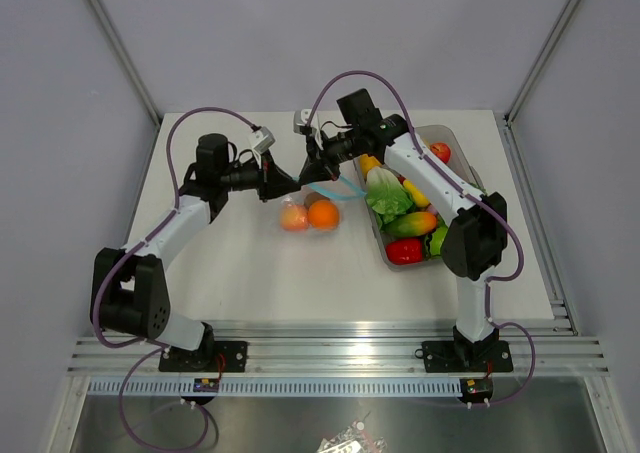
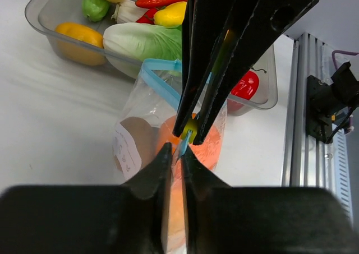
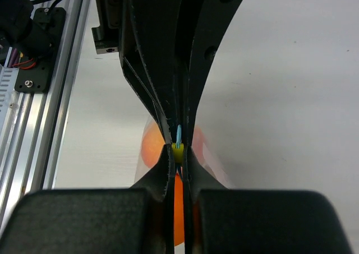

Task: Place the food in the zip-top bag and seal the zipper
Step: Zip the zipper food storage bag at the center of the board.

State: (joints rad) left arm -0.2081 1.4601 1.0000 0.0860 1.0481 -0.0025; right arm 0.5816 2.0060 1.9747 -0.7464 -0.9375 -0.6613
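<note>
Table (image 1: 250, 273), white, carrying the tray listed below.

Item 1. Clear tray (image 1: 452, 133), my reference for every position here. It holds green lettuce (image 1: 388, 195) and other toy produce in red, yellow and green.

Item 2. Left arm (image 1: 180, 223), on the side of the table away from the tray, reaching towards it. Right arm (image 1: 440, 183), arching over the tray and out past its left side.

Item 3. Zip-top bag (image 2: 140, 108), held up by its zipper just left of the tray and apart from it.

Item 4. Food, seen through the plastic: orange (image 1: 323, 214) nearer the tray, peach (image 1: 294, 217) touching it on the far side. I also see a brown piece behind them that I cannot identify.

Item 5. Left gripper (image 2: 175, 150), above the bag, left of the tray. Its fingers are pressed almost together on the zipper (image 2: 160, 83).

Item 6. Right gripper (image 3: 177, 150), tip to tip with the left one. Its fingers are clamped tight on the zipper's yellow slider.

Item 7. Zipper, slack, looping from the grippers back towards the tray.
</note>
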